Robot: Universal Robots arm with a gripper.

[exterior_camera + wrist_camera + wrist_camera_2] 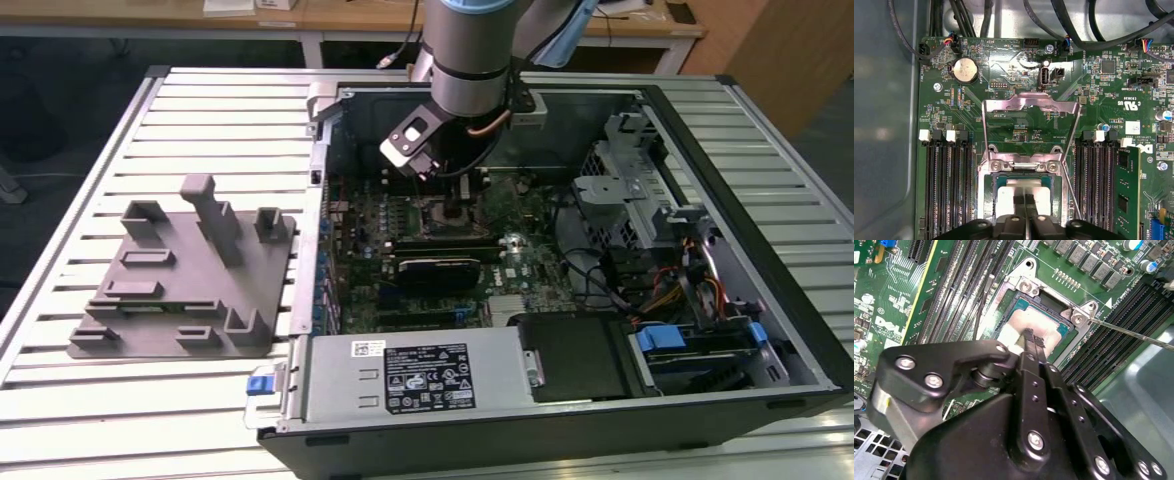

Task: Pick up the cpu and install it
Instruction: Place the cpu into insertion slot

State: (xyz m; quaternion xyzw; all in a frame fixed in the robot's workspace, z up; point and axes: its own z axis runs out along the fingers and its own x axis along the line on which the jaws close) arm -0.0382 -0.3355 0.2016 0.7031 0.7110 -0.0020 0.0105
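Two black fingers [1019, 204] of the gripper [1031, 336] are pressed together, tips on or just above the silver top of the cpu [1015, 322], which lies in the socket [1024, 167] directly beneath them. Seating looks like the step in hand, and it calls for the chip flat and square. Beyond the tips the load plate [1029, 102] stands raised. Farther out there is white lettering on the motherboard [1004, 65] and a printed label [427, 375], both left unread.

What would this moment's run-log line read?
pincer: shut, over cpu | cpu: flat in socket | retention frame: open | contact: unclear
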